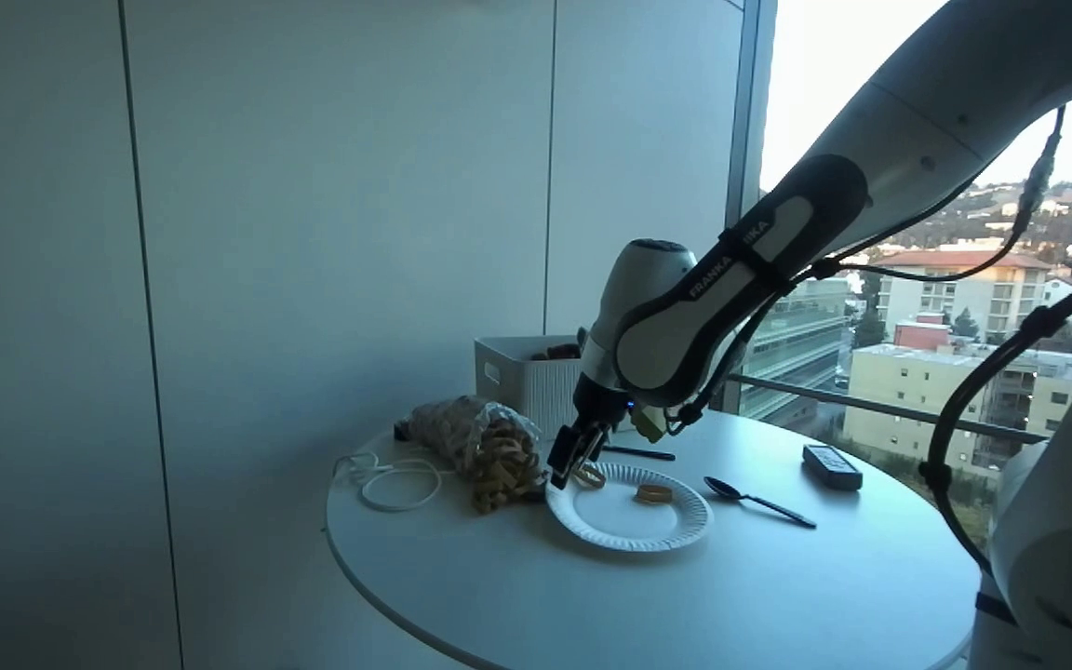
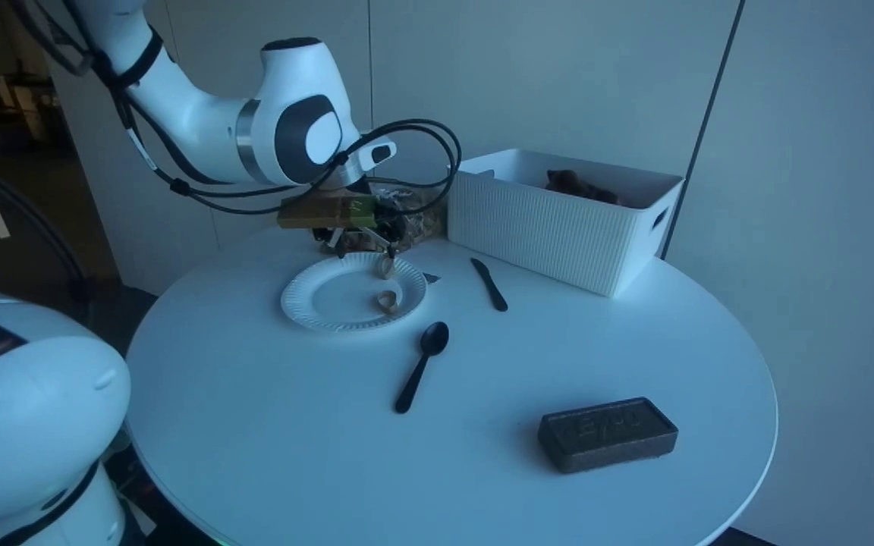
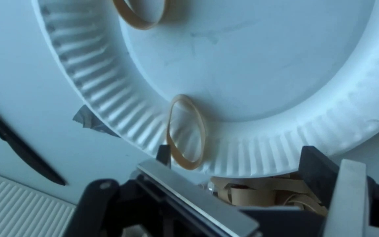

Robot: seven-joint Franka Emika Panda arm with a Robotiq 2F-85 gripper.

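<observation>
My gripper (image 3: 239, 156) stands open, its two fingertips wide apart, with nothing held between them. It hangs over the edge of a white paper plate (image 3: 258, 153). Beside the left fingertip in the wrist view is a tan rubber band (image 3: 187, 162) on the plate's rim; I cannot tell whether they touch. A second tan band (image 3: 140, 23) rests farther in on the plate. Beyond the rim, between the fingers, shows a pile of tan bands (image 3: 252, 197), partly hidden by the gripper. In an exterior view this pile (image 1: 503, 465) spills from a clear plastic bag (image 1: 457, 428).
A white ribbed basket (image 2: 543, 227) with brown items inside stands at the table's back. A black knife (image 2: 492, 288), a black spoon (image 2: 420, 364) and a dark eraser-like block (image 2: 608, 436) lie around. Grey tape (image 3: 92, 120) shows by the plate; a white cable (image 1: 396, 505) is coiled near the edge.
</observation>
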